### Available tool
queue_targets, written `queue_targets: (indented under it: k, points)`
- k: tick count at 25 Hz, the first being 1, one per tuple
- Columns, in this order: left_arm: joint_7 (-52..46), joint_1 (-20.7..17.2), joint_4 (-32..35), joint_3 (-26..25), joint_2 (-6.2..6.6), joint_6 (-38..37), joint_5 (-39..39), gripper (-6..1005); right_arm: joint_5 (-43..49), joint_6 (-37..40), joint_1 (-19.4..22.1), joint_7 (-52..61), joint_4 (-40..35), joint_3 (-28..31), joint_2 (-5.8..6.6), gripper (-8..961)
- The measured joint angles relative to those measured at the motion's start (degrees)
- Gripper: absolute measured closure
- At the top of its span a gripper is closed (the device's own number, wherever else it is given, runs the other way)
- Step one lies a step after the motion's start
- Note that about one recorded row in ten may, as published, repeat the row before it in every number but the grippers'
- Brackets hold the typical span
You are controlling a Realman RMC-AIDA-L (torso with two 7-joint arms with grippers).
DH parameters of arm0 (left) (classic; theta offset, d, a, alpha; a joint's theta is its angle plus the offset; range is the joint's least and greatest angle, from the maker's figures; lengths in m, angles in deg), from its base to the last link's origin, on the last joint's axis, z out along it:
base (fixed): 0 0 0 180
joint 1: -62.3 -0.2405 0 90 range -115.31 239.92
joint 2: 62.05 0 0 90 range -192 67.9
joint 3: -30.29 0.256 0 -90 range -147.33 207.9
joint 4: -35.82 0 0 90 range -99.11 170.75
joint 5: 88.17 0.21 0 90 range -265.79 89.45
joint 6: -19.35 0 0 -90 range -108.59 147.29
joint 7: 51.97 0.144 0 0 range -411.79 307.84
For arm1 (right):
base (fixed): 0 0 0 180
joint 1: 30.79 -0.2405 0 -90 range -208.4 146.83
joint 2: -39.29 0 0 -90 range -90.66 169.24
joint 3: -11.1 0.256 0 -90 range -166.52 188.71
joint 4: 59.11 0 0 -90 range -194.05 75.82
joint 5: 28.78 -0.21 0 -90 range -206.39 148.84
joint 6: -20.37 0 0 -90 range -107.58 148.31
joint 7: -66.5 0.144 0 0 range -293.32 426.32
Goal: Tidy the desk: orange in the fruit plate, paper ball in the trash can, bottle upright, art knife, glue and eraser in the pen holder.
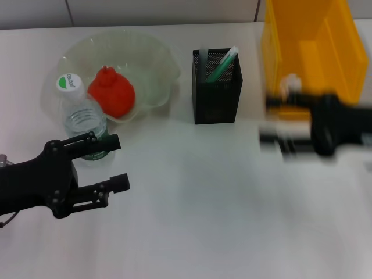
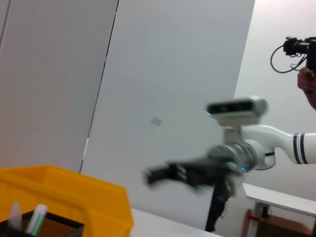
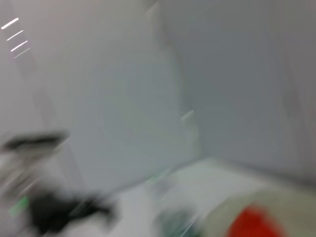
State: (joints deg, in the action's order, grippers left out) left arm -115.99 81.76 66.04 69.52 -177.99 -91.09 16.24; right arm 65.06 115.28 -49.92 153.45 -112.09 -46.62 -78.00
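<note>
The orange [image 1: 111, 91] lies in the fruit plate [image 1: 154, 52] at the far left of the table [image 1: 192, 203], and the bottle [image 1: 84, 119] stands upright just near of the plate. The left claw [image 1: 116, 162] hovers spread beside the bottle; a careless sweep could topple it. Right of the plate, the pen holder [image 1: 216, 87] holds pens. The right claw [image 1: 273, 119] is near the trash can [image 1: 311, 43], smeared but spread; swinging fast, it could clip the can.
</note>
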Motion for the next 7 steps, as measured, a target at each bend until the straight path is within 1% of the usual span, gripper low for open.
queue_targets:
  k: [1,3,4,6,7]
  points:
    - [-0.4,0.2,0.1,0.1,0.29,-0.7,0.1,242,2.8,4.0,0.7,-0.9,-0.2,1.3,-0.07,274]
    - [-1.7,0.7,0.3,0.3,0.83,-1.5,0.5,242,7.2,10.5,1.4,-3.6,1.1,3.0,-0.39,226]
    - [-2.5,0.9,0.4,0.4,1.10,-1.8,0.8,242,8.3,12.6,1.5,-4.8,2.0,3.3,-0.54,203]
    - [-3.5,1.3,0.6,0.4,1.40,-1.9,1.4,242,9.1,14.4,1.7,-8.8,5.4,3.3,-1.05,155]
    - [-3.9,1.4,0.8,0.4,1.49,-1.9,1.7,242,9.1,14.4,1.7,-8.8,5.4,3.3,-1.05,155]
